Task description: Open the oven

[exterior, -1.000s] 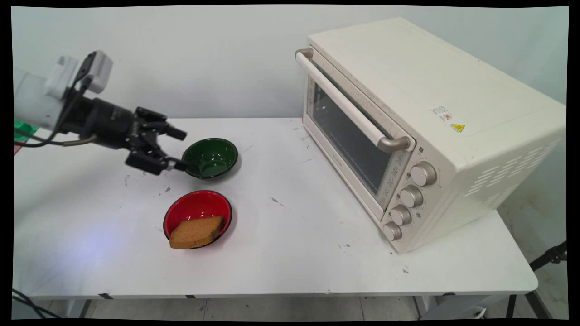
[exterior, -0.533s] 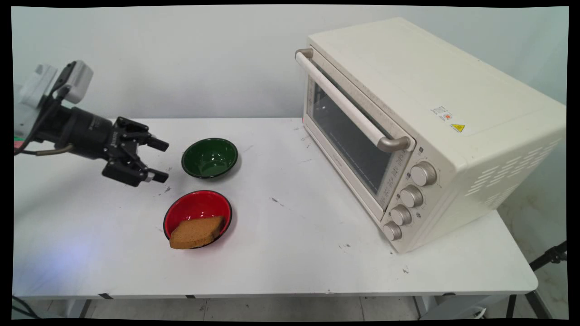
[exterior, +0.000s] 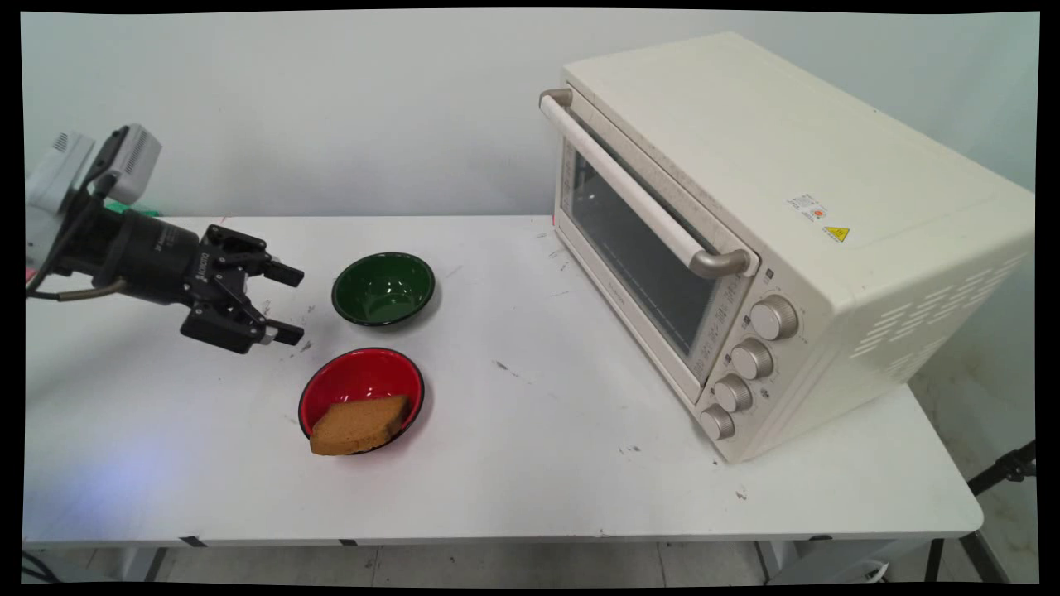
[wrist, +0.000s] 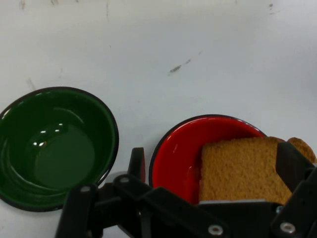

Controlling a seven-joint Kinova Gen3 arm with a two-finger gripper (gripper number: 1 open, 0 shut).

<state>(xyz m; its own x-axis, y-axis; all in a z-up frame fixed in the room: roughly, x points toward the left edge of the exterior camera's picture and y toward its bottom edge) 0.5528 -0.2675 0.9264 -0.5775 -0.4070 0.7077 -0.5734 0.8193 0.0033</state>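
- The slice of brown bread (exterior: 358,425) lies nearest the camera, leaning on the near rim of the red bowl (exterior: 362,379) with one end overhanging it; its long axis runs roughly left to right in the main view.
- The red bowl sits on the white surface (exterior: 530,463), lower right of the gripper (exterior: 286,305) in the main view and not touching it.
- The gripper hangs just above the surface at the left, pointing to the right, its two fingers spread wide with nothing between them.
- In the hand view, the bread (wrist: 242,168) and red bowl (wrist: 178,158) lie straight ahead between the fingers, with the green bowl (wrist: 54,148) off to the left.
- The green bowl (exterior: 383,288) stands empty, directly right of the gripper and behind the red bowl, the two bowls close but apart.
- Farthest off, the cream toaster oven (exterior: 778,240) stands on the right side of the surface, its door shut, well apart from the gripper and both bowls.
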